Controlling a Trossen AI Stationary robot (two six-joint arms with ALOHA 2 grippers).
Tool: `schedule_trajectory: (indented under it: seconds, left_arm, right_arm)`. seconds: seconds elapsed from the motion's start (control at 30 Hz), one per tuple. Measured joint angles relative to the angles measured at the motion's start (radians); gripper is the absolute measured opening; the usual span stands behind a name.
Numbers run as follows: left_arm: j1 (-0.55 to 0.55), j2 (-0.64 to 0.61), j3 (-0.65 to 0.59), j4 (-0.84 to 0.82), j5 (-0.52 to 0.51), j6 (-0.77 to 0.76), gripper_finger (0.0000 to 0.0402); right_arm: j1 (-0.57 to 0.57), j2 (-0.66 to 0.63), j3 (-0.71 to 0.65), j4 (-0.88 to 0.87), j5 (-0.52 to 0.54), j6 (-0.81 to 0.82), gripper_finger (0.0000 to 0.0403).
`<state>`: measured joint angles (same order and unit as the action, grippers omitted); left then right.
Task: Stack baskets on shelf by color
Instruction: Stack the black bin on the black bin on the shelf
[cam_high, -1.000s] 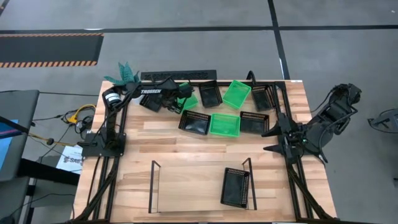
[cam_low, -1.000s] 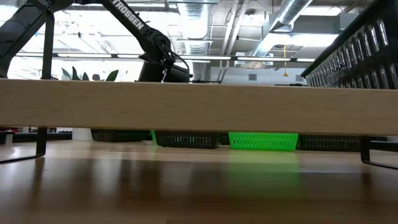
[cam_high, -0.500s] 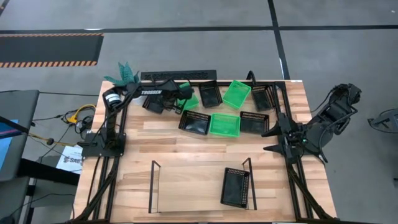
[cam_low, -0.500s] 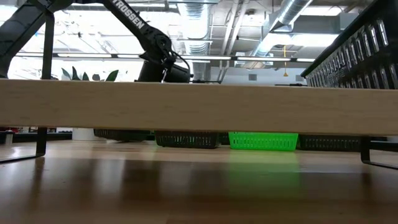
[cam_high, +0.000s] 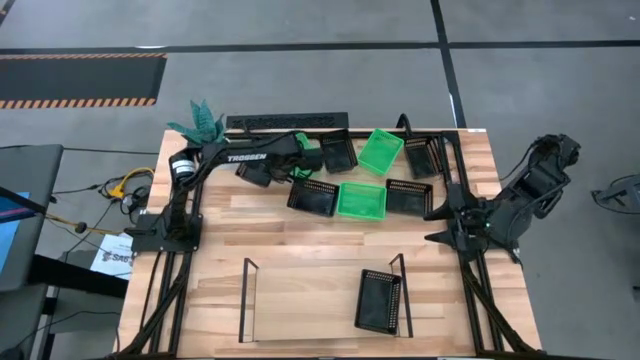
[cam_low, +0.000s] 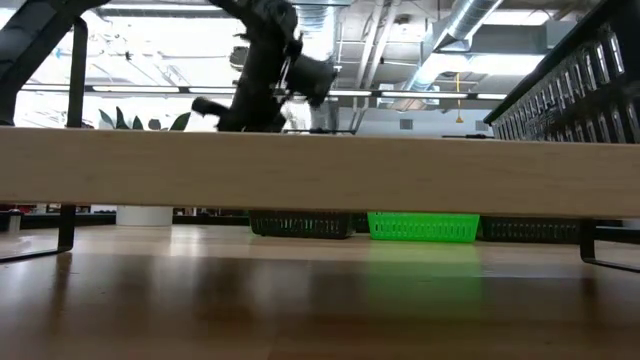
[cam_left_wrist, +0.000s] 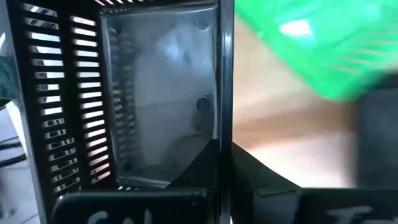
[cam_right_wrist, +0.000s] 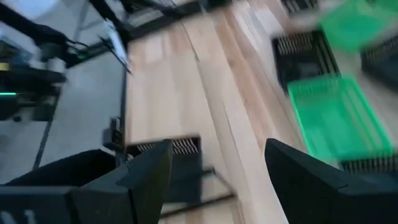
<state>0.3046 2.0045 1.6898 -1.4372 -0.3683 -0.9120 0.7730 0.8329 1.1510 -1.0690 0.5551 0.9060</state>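
Up at the back, left gripper pinching black basket by its wall, lifted. Better kept level, carried to shelf. Right gripper spread, turning.

Grey concrete floor, ceiling ducts overhead

So from above we've got the shelf sitting at the near edge of the tabletop, with one basket on its board, tucked against the right end. The rest of the baskets are bunched along the far side, in two loose rows. Behind them, a long bar runs along the back edge, and a plant sits at the far left corner. The left pincer is over that cluster's left end, the right pincer off by the right edge.
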Motion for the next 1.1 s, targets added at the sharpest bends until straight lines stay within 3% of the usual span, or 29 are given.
schedule_trajectory:
  seconds: [0.2,0.33,0.47,0.77,0.93,1.1]
  left_arm:
    - [-0.149,0.000,0.195,-0.008,0.015,-0.046,0.0000]
    - [-0.268,0.000,0.310,0.011,0.014,-0.097,0.0000]
    - [-0.396,-0.001,0.388,0.026,-0.017,-0.191,0.0000]
    - [-0.640,-0.001,0.412,0.179,-0.149,-0.404,0.0000]
    - [-0.702,-0.001,0.412,0.263,-0.241,-0.442,0.0000]
    - [-0.729,-0.001,0.412,0.300,-0.249,-0.444,0.0000]
  right_arm:
    - [0.152,0.005,-0.157,-0.110,-0.004,0.352,0.0282]
    - [0.265,0.042,-0.293,-0.032,0.001,0.517,0.0282]
    - [0.359,0.096,-0.414,0.124,0.079,0.611,0.0282]
    - [0.395,0.318,-0.528,0.352,0.156,0.639,0.0282]
    - [0.361,0.422,-0.528,0.426,0.189,0.610,0.0282]
    - [0.306,0.490,-0.528,0.582,0.206,0.478,0.0282]
